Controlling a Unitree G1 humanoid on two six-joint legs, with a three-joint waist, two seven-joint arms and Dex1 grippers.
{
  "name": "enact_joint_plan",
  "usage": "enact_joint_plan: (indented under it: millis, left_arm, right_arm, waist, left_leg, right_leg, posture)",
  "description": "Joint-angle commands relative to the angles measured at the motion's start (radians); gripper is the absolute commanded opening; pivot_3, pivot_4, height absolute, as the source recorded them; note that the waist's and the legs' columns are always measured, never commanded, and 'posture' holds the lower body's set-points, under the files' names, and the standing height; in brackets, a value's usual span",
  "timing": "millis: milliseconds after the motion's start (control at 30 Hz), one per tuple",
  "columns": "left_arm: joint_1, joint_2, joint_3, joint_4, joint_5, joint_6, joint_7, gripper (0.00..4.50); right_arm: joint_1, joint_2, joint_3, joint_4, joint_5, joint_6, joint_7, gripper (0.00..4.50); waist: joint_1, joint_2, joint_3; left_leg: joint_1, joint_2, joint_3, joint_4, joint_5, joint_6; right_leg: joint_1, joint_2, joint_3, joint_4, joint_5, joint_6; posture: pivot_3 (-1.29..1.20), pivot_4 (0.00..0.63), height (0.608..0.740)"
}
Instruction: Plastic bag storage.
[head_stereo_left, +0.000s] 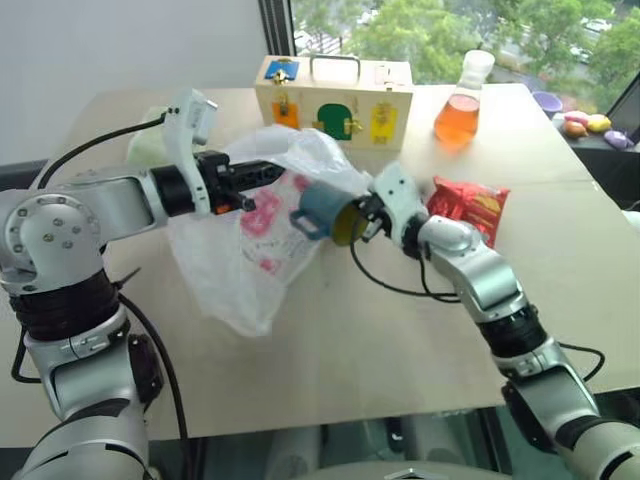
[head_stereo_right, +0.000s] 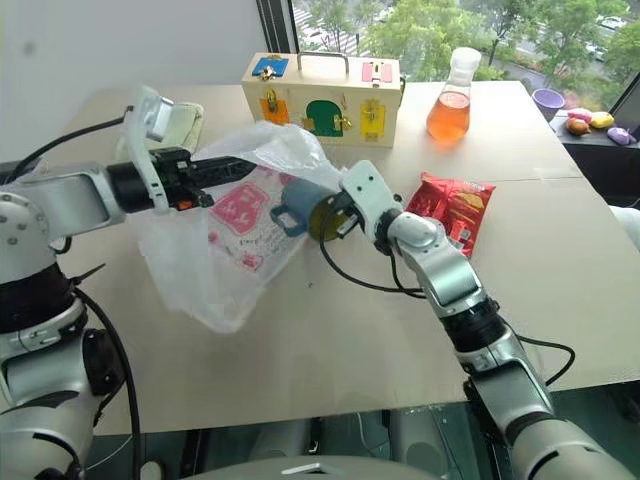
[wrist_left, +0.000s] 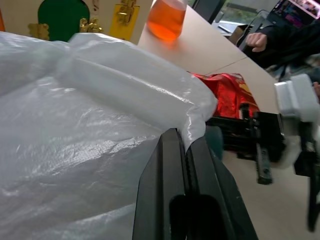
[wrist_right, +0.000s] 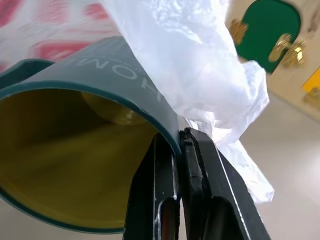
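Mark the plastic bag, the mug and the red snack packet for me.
plastic bag (head_stereo_left: 235, 270): left eye view, on its hanging printed side.
mug (head_stereo_left: 322, 207): left eye view, on its teal outer wall.
red snack packet (head_stereo_right: 455, 207): right eye view, on the middle of its shiny front.

Both arms wear glossy silver-grey shells split by black ribbed joint bands. The left gripper (head_stereo_left: 262, 176) has 2 long flat black fingers (wrist_left: 167, 190) on a black body, under a white camera block. The right gripper (head_stereo_left: 366, 215) has a white housing. Thin black cables loop beside each forearm.
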Motion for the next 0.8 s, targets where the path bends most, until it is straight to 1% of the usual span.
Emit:
enact_joint_plan:
  millis: [33, 67, 100, 133, 233, 267, 333, 367, 400, 433, 467, 567, 633, 733, 800]
  left_arm:
    - [-0.052, -0.070, 0.066, -0.029, -0.053, 0.052, 0.068, 0.00]
    - [-0.056, -0.091, 0.086, -0.028, -0.058, 0.066, 0.087, 0.00]
    - [-0.055, -0.107, 0.100, -0.030, -0.062, 0.069, 0.104, 0.00]
    - [-0.054, -0.118, 0.111, -0.036, -0.064, 0.074, 0.116, 0.00]
    - [-0.043, -0.131, 0.129, -0.054, -0.064, 0.080, 0.142, 0.00]
    - [-0.038, -0.135, 0.137, -0.053, -0.059, 0.077, 0.152, 0.00]
    - [-0.011, -0.133, 0.134, -0.063, -0.041, 0.053, 0.164, 0.00]
    - [0.005, -0.130, 0.126, -0.074, -0.033, 0.034, 0.166, 0.00]
    - [0.021, -0.126, 0.115, -0.085, -0.026, 0.010, 0.163, 0.00]
    - [0.033, -0.124, 0.107, -0.093, -0.020, -0.010, 0.162, 0.00]
    - [0.048, -0.119, 0.093, -0.103, -0.004, -0.042, 0.161, 0.00]
    - [0.077, -0.115, 0.060, -0.104, 0.048, -0.134, 0.167, 0.00]
    - [0.088, -0.116, 0.037, -0.099, 0.078, -0.181, 0.175, 0.00]
    - [0.089, -0.133, 0.014, -0.091, 0.098, -0.229, 0.184, 0.00]
    - [0.096, -0.132, -0.012, -0.091, 0.110, -0.255, 0.174, 0.00]
  right_arm:
    - [-0.094, 0.169, -0.006, 0.141, 0.035, -0.138, 0.024, 0.07]
    - [-0.110, 0.212, -0.019, 0.192, 0.054, -0.158, 0.048, 0.07]
    - [-0.120, 0.231, -0.003, 0.236, 0.042, -0.190, 0.076, 0.71]
    - [-0.124, 0.239, 0.015, 0.262, 0.020, -0.221, 0.094, 0.93]
    - [-0.113, 0.246, 0.038, 0.271, -0.017, -0.278, 0.097, 2.34]
    - [-0.100, 0.228, 0.049, 0.252, -0.041, -0.289, 0.097, 2.73]
    - [-0.062, 0.180, 0.010, 0.172, -0.010, -0.238, 0.132, 2.73]
    - [-0.043, 0.148, 0.001, 0.126, -0.001, -0.221, 0.158, 3.42]
    - [-0.025, 0.118, -0.010, 0.079, -0.004, -0.212, 0.162, 3.68]
    - [-0.007, 0.090, -0.014, 0.035, -0.014, -0.207, 0.159, 4.09]
    - [0.026, 0.042, -0.021, -0.053, 0.001, -0.188, 0.191, 4.31]
    - [0.130, -0.102, -0.064, -0.343, 0.076, -0.093, 0.274, 4.31]
    - [0.177, -0.184, -0.091, -0.493, 0.106, -0.047, 0.298, 4.31]
    - [0.224, -0.260, -0.132, -0.627, 0.153, 0.031, 0.309, 4.31]
    - [0.253, -0.320, -0.147, -0.678, 0.129, 0.048, 0.301, 4.31]
  waist:
    - [-0.004, 0.000, 0.000]
    - [-0.007, 0.000, 0.000]
    - [-0.008, 0.000, 0.000]
    - [-0.009, 0.000, 0.000]
    - [0.000, 0.000, 0.000]
    - [0.001, 0.000, 0.000]
    - [0.002, 0.000, 0.000]
    - [0.002, 0.000, 0.000]
    - [0.003, 0.000, 0.000]
    - [0.003, 0.000, 0.000]
    - [0.003, 0.000, 0.000]
    - [0.005, 0.001, 0.001]
    - [0.001, 0.001, 0.001]
    - [-0.002, 0.002, 0.001]
    - [-0.001, 0.002, 0.001]
  left_leg:
    - [0.000, 0.000, 0.000, 0.000, 0.000, 0.000]
    - [0.001, 0.000, 0.000, 0.000, 0.000, 0.000]
    - [0.001, 0.000, -0.001, -0.001, 0.000, 0.000]
    - [0.002, 0.000, -0.001, -0.002, 0.000, 0.000]
    - [0.001, -0.001, -0.002, -0.002, 0.000, 0.000]
    - [0.001, -0.003, -0.002, -0.002, 0.000, -0.001]
    - [0.001, -0.004, -0.002, -0.002, 0.000, -0.001]
    - [0.001, -0.005, -0.003, -0.002, 0.001, -0.001]
    - [0.001, -0.005, -0.003, -0.002, 0.001, -0.002]
    - [0.000, -0.005, -0.003, -0.002, 0.001, -0.003]
    - [0.000, -0.005, -0.003, -0.002, 0.002, -0.003]
    - [0.000, -0.005, -0.005, -0.002, 0.001, -0.003]
    - [0.000, -0.005, -0.004, -0.002, 0.001, -0.002]
    - [0.002, -0.005, -0.003, -0.002, 0.001, -0.002]
    - [0.003, -0.004, -0.003, -0.002, 0.001, -0.002]
  right_leg:
    - [0.000, 0.000, 0.000, 0.000, 0.000, 0.000]
    - [0.000, 0.000, 0.000, 0.001, 0.000, 0.000]
    - [0.000, 0.001, 0.000, 0.001, 0.000, 0.000]
    - [0.000, 0.001, 0.000, 0.001, 0.000, -0.001]
    - [0.000, -0.001, -0.001, 0.001, 0.000, 0.000]
    - [0.000, -0.003, -0.001, 0.001, 0.001, 0.000]
    - [0.001, -0.004, -0.001, 0.001, 0.001, 0.000]
    - [0.001, -0.004, -0.001, 0.001, 0.001, 0.000]
    - [0.001, -0.004, -0.001, 0.001, 0.001, 0.000]
    - [0.001, -0.004, -0.001, 0.001, 0.001, 0.000]
    - [0.001, -0.004, -0.001, 0.001, 0.001, 0.000]
    - [0.000, -0.004, -0.002, 0.001, 0.000, 0.000]
    - [0.000, -0.004, -0.002, 0.001, 0.000, 0.000]
    - [0.001, -0.003, -0.001, 0.001, 0.000, 0.000]
    - [0.001, -0.001, 0.000, 0.001, 0.000, 0.000]
  posture:
    - [0.00, 0.150, 0.740]
    - [0.00, 0.150, 0.740]
    - [0.00, 0.150, 0.740]
    - [0.00, 0.150, 0.740]
    - [0.00, 0.150, 0.740]
    - [0.00, 0.150, 0.740]
    - [0.00, 0.150, 0.740]
    - [0.00, 0.150, 0.740]
    - [0.00, 0.150, 0.740]
    - [0.00, 0.150, 0.740]
    - [0.00, 0.150, 0.740]
    - [0.00, 0.150, 0.740]
    - [0.00, 0.150, 0.740]
    - [0.00, 0.150, 0.740]
    - [0.00, 0.150, 0.740]
